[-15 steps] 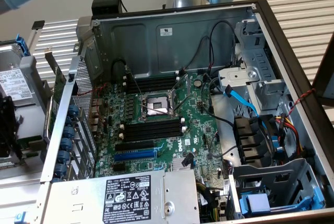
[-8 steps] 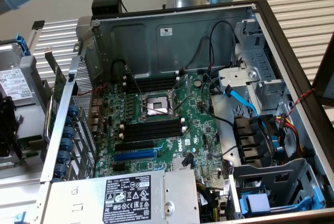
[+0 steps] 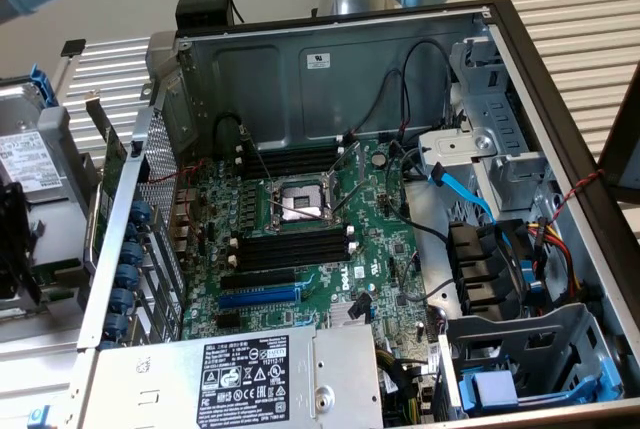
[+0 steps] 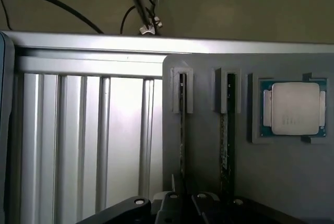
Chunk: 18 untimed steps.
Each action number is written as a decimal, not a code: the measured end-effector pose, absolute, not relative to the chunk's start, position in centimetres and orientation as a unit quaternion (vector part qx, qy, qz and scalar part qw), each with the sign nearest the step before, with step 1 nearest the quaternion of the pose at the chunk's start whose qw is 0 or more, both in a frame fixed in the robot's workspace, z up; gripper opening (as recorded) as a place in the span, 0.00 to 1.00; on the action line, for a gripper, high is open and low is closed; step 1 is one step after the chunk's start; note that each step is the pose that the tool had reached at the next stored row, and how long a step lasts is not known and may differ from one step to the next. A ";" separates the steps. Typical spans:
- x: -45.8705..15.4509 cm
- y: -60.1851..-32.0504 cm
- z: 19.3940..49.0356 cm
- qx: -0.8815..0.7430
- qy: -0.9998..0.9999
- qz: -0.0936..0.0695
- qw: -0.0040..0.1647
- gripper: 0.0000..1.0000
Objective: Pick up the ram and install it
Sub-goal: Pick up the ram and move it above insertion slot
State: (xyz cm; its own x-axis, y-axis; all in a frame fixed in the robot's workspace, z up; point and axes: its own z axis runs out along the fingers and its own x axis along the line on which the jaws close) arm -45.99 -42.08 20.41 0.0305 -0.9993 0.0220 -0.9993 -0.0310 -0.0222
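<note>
The gripper (image 4: 186,204) is closed tight on one end of the ram (image 4: 182,130), which stands on edge in the grey holder (image 4: 245,182), not yet lifted. The motherboard's black memory slots (image 3: 292,247) lie empty, so lifting and installing both remain.

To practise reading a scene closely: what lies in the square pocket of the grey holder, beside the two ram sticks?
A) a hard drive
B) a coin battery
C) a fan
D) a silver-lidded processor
D: a square processor with a silver lid fills that pocket of the grey holder.
</note>
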 end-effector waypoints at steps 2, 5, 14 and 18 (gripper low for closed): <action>-46.0 -42.1 20.7 -0.717 0.697 -0.016 0.000 0.12; -46.1 -42.1 21.3 -0.716 0.698 -0.016 0.000 0.12; -46.2 -42.1 24.8 -0.715 0.699 -0.016 0.000 0.12; -46.2 -42.1 26.6 -0.715 0.699 -0.016 0.000 0.12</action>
State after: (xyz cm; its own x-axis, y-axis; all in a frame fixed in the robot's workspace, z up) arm -46.21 -42.14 26.65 0.0231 -0.9995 0.0221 -0.9995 -0.0236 -0.0221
